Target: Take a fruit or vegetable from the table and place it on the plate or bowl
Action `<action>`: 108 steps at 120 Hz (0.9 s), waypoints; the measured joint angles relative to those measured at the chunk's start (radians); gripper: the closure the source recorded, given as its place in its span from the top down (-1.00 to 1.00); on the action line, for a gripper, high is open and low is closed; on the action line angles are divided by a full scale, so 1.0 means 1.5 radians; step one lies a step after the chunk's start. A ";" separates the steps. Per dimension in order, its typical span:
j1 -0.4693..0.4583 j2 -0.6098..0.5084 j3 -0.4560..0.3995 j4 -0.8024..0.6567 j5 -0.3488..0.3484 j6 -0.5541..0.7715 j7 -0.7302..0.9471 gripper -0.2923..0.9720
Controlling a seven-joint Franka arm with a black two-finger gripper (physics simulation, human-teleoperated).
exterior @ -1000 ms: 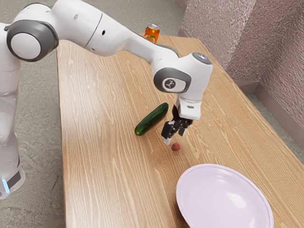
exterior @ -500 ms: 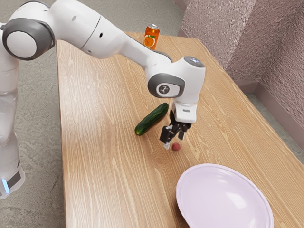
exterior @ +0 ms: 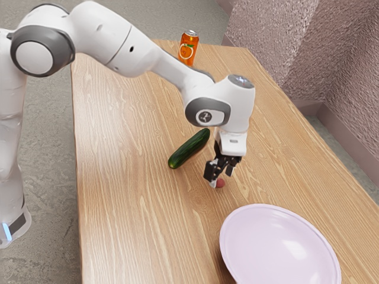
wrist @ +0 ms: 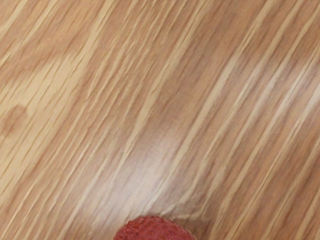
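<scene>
- Simulated scene, side cam: a white robot arm (exterior: pixel 142 50) reached in from the exterior view's left over a long wooden worktop (exterior: pixel 130 201). Its wrist was bent so the hand pointed straight down.
- The black jaws hung low over a small red fruit (exterior: pixel 220 184), poss. a berry or radish; too small to tell which. They were spread, w/ the fruit at their tips, and they pinched nothing.
- My read on the straight-down pose: the fruit was tiny and round, so a centred top-down pinch was prob. the safest way to keep it from rolling off.
- Wrist cam agreed: the red fruit (wrist: pixel 152 229) sat right under the hand, w/ bare wood grain all around it.
- The fruit rested on the worktop, between a cucumber (exterior: pixel 189 148) and a plate (exterior: pixel 278 245), and touched neither.
- The cucumber lay flat on a diagonal, just beside the hand toward the exterior view's left.
- Containers: one pale pink plate lay near the fruit, toward the exterior view's lower right. Nothing was on it.
- An orange drink can (exterior: pixel 189 47) stood upright at the far end, well apart from the rest. I couldn't tell whether it held anything.
- Judged from this, the task was at the grasp stage: the fruit wasn't lifted and nothing had been delivered.
</scene>
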 joint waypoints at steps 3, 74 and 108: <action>0.000 0.002 0.000 0.000 0.000 0.001 0.000 0.28; 0.001 0.014 0.001 0.001 0.002 0.011 -0.001 -0.24; 0.001 -0.007 -0.001 0.004 0.003 -0.003 -0.004 -0.26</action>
